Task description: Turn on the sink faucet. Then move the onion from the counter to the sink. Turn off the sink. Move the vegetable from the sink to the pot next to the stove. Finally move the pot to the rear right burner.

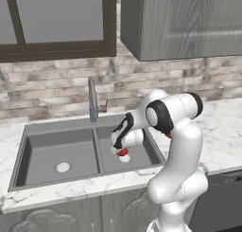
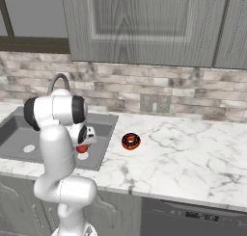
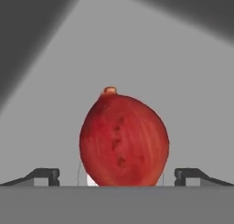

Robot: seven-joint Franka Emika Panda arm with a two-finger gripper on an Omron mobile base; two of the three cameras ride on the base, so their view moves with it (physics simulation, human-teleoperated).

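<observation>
Gripper (image 3: 117, 175) is down in the sink (image 1: 56, 148), in the basin right of the faucet (image 1: 93, 101), jaws spread wide either side of the onion (image 3: 123, 138). It seems to rest just behind the drain, ungripped, perhaps for rinsing.

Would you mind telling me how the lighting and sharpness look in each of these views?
Hand view: the onion is sharp and evenly lit, with dark shadow wedges in the upper corners of the sink floor. Left base view: soft, flat light, slightly coarse rendering, no glare. Right base view: the same even light; the doughnut casts hardly any shadow.
</observation>
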